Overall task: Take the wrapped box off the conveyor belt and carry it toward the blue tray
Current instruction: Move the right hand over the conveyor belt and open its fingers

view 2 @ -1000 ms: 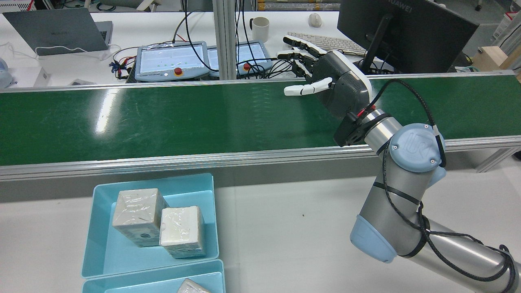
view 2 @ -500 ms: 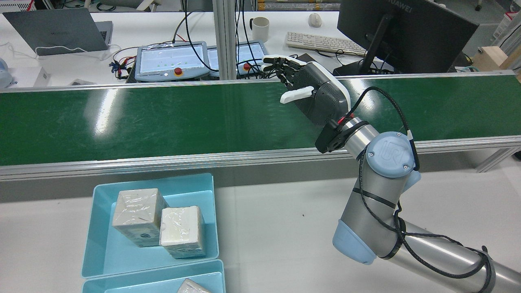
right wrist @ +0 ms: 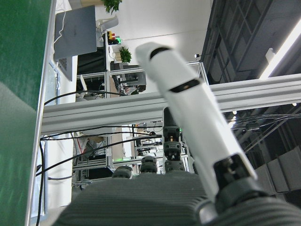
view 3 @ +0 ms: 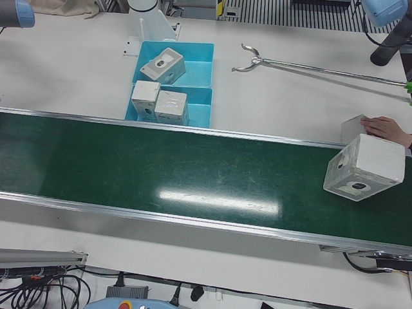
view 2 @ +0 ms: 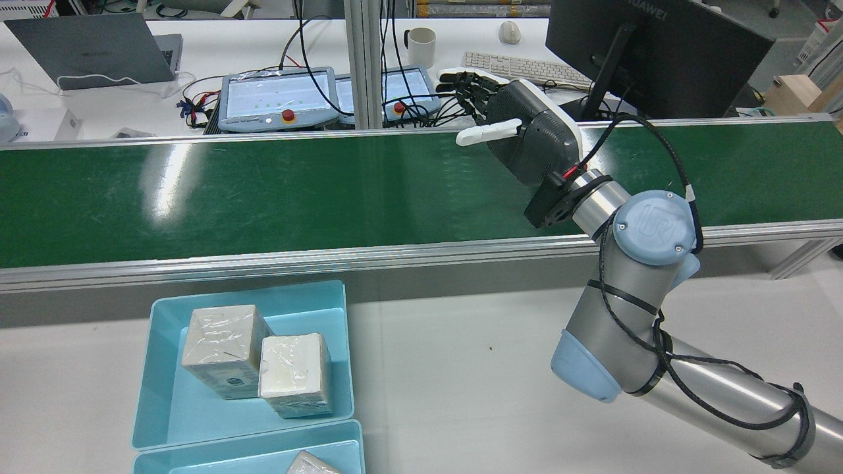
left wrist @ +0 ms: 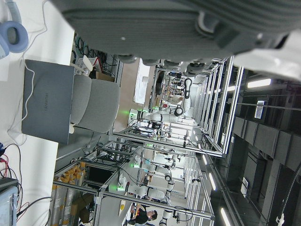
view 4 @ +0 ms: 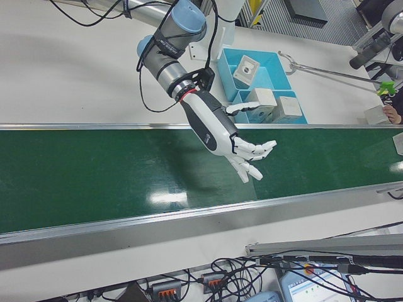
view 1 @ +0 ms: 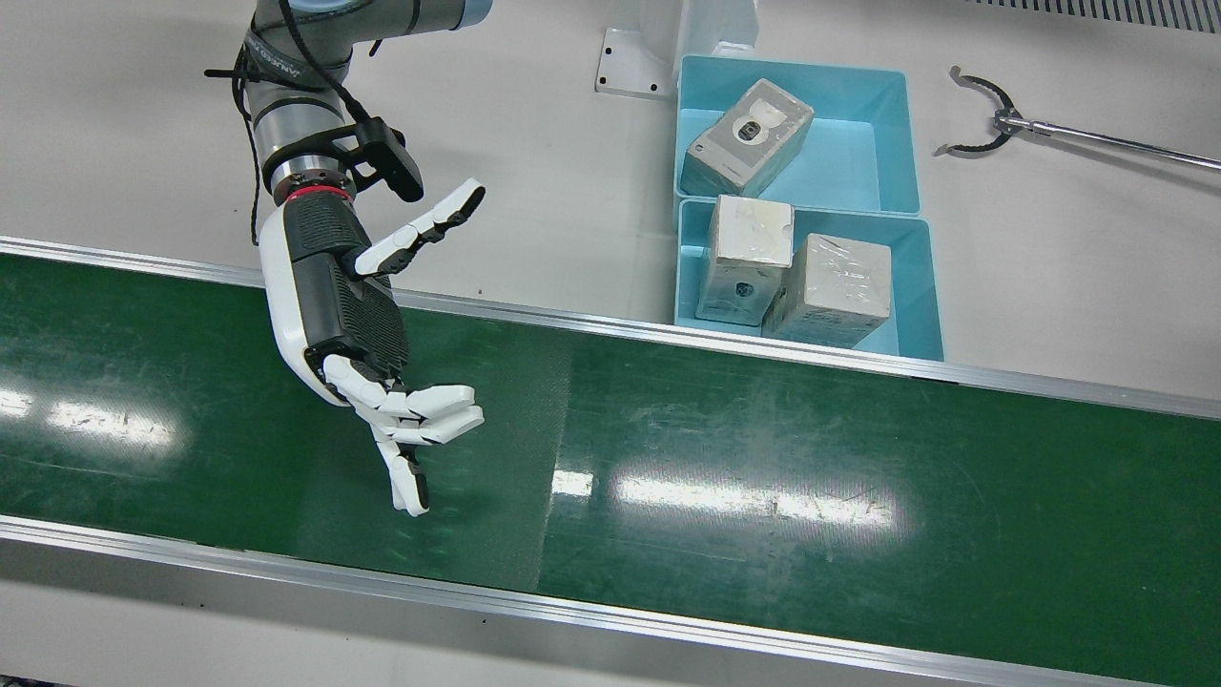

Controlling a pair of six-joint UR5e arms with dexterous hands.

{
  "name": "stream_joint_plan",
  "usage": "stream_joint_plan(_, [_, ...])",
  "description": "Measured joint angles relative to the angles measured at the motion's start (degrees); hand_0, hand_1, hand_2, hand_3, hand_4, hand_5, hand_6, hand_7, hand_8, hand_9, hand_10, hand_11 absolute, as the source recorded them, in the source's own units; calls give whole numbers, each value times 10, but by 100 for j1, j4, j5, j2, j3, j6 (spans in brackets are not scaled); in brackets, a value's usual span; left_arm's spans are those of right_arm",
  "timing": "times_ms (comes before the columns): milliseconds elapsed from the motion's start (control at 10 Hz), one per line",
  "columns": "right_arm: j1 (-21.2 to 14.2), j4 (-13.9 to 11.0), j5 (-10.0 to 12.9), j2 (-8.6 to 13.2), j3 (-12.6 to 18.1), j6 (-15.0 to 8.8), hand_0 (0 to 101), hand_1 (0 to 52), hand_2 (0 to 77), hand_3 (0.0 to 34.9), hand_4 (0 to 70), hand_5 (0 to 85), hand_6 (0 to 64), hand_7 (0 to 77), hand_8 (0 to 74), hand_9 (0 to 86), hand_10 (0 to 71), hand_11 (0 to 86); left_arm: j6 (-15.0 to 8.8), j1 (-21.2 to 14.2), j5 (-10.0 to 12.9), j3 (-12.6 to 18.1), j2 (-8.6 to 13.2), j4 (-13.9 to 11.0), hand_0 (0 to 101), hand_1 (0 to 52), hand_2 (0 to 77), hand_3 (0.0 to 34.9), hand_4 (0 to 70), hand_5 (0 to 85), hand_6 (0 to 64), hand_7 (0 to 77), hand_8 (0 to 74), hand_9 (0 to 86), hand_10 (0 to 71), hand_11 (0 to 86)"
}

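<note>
A wrapped white box (view 3: 360, 168) lies on the green conveyor belt (view 3: 193, 174) at the far right of the left-front view; the right-front view shows only part of it. My right hand (view 1: 353, 324) hovers over the belt, open and empty, fingers loosely curled, far from that box. It also shows in the rear view (view 2: 527, 141) and the right-front view (view 4: 220, 132). Two blue trays (view 1: 887, 105) (view 1: 916, 286) sit beside the belt and hold three wrapped boxes (view 1: 749, 134). The left hand view shows the dark underside of my left hand (left wrist: 155, 23) and the lab beyond; its fingers are mostly hidden.
A person's hand (view 3: 386, 127) rests on another box (view 3: 351, 129) by the belt's end. A long grabber tool (view 1: 992, 119) lies on the table past the trays. Teach pendants (view 2: 276, 99), a monitor (view 2: 658, 52) and cables stand behind the belt.
My right hand shifted slightly left over the belt, then slightly back right. Its fingers went from spread to loosely curled. It holds nothing throughout.
</note>
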Motion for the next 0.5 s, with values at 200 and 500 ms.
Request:
stream_joint_plan(200, [79,-551,-121,29,72,1,569,240,213,88,180,196,87,245,11,49,5,16,0,0,0,0,0,0,0,0,11,0,0,5,0,5,5,0,5,0])
stream_joint_plan(500, [8,-813,-123,34,123,23,558,251,213,90,158,196,71,229,11,49,5,16,0,0,0,0,0,0,0,0,5,0,0,11,0,5,5,0,5,0])
